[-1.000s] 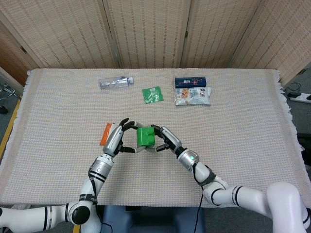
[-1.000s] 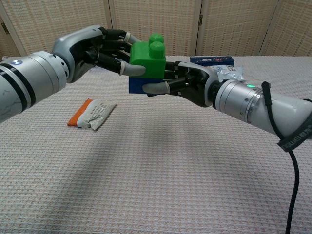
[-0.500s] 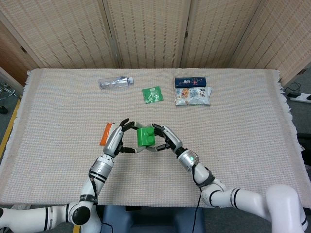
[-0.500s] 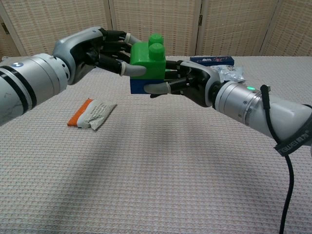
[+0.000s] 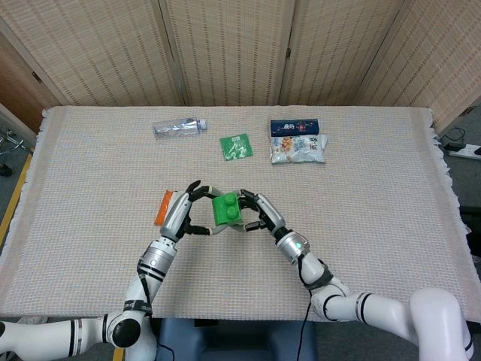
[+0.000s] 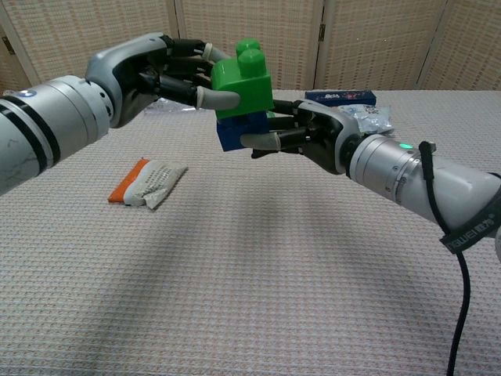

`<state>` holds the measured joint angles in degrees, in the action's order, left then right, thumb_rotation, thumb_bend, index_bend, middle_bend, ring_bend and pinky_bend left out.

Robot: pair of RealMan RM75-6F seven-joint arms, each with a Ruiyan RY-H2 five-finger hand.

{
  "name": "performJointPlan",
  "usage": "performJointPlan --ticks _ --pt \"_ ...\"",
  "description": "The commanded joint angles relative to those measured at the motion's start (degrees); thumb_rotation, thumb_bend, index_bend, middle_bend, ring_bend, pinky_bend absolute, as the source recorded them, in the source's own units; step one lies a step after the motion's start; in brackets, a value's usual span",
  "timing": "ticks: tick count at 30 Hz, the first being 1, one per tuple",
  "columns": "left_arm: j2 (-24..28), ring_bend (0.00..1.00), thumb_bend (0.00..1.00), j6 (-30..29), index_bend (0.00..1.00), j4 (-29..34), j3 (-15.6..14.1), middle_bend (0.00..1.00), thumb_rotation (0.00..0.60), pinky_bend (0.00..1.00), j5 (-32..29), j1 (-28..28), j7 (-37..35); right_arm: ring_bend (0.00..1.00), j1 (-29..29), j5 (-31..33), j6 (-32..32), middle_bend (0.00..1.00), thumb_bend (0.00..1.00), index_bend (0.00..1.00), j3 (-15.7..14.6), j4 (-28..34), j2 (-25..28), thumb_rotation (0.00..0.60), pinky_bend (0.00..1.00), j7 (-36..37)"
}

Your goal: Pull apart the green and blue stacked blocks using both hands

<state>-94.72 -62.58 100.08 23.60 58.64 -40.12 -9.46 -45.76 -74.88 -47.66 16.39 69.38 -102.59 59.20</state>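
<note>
Now the left hand (image 6: 168, 74) is gripping the green block (image 6: 243, 74) from the left, fingers curled round its sides, and it is tilting that block up and away compared with half a second ago, when the pair sat square. Below it, the blue block (image 6: 243, 131) is being held by the right hand (image 6: 313, 137), whose fingers are wrapping its lower edge from the right. The two blocks are still touching, but the green one is leaning off the blue one, so in my judgement the joint is starting to give and the separation is under way rather than finished. Both blocks are hanging in the air between the hands, well above the table (image 5: 376, 226). Below and to the left of the left hand an orange-and-white packet (image 6: 147, 182) is lying on the woven cloth. Far beyond the hands a clear bottle (image 5: 179, 126), a green sachet (image 5: 237, 146) and a snack pack (image 5: 297, 143) are lying near the far edge, and pale folding screens (image 5: 225, 53) are closing off the room behind.
</note>
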Motion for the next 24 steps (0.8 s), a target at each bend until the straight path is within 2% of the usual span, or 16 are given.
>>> performJointPlan --ticks 1,15,20,24 --pt "0.2 0.34 0.42 -0.2 0.66 0.4 0.5 0.84 0.600 0.00 0.2 -0.1 -0.3 0.51 0.1 0.2 0.3 0.52 0.31 0.71 -0.1 -0.4 -0.2 0.600 0.33 -0.2" --pt "2.1 0.34 0.42 -0.9 0.66 -1.2 2.2 0.84 0.600 0.00 1.1 -0.4 -1.2 0.51 2.8 -1.8 -0.5 0.52 0.31 0.71 -2.6 -1.4 1.1 0.600 0.33 -1.9" --pt "3.0 0.34 0.42 -1.2 0.66 -3.3 0.1 0.84 0.600 0.00 2.7 0.7 -1.3 0.51 4.8 -3.2 -2.4 0.52 0.31 0.71 -4.5 -0.7 3.7 0.600 0.33 -4.9" --pt "3.9 0.34 0.42 -1.9 0.66 -5.6 -3.0 0.84 0.600 0.00 5.6 2.3 -1.2 0.51 6.3 -3.2 -2.9 0.52 0.31 0.71 -5.9 1.3 7.8 0.600 0.33 -10.1"
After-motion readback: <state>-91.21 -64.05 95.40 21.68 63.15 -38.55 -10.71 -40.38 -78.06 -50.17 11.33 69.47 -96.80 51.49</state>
